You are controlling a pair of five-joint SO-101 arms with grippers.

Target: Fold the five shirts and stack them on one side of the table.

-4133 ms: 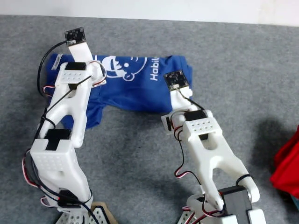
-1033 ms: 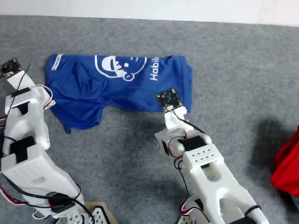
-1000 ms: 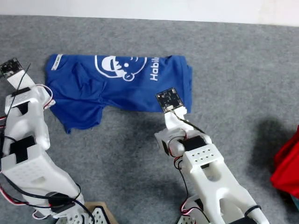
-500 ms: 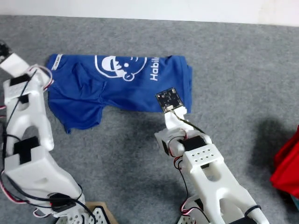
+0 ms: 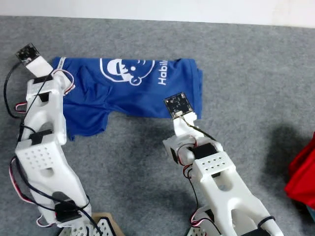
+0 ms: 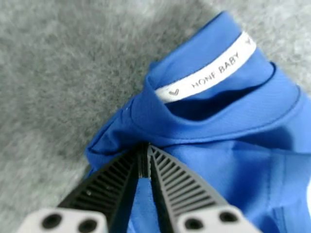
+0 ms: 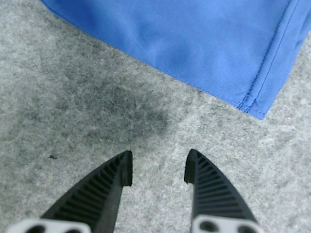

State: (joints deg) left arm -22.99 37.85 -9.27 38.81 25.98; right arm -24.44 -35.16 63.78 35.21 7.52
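The grey, carpet-like counter (image 5: 246,73) carries a blue shirt (image 5: 133,93) that lies spread towards its far side, crumpled and partly folded over itself. A white printed figure (image 5: 123,71) faces up on the shirt, and one sleeve-like flap hangs towards the near-left.

The left arm (image 5: 44,128) stretches up the left side of the counter, its wrist over the shirt's far-left corner. The right arm (image 5: 216,182) rises from the near edge, its wrist just beside the shirt's near-right corner. A red cloth (image 5: 302,172) lies at the counter's right edge, well apart from the blue shirt.

In the left wrist view, the left tool (image 6: 143,153) has its two ribbed fingers pressed together. Their tips sit against a fold of the blue cloth at the neck opening. Whether any cloth is caught between them cannot be told. The white neck label (image 6: 209,73) runs across the collar just beyond the tips.

In the right wrist view, the right tool (image 7: 159,160) has its fingers spread apart and holds nothing. It hangs over bare grey counter, near the stitched hem corner (image 7: 255,107) of the shirt but not touching it.
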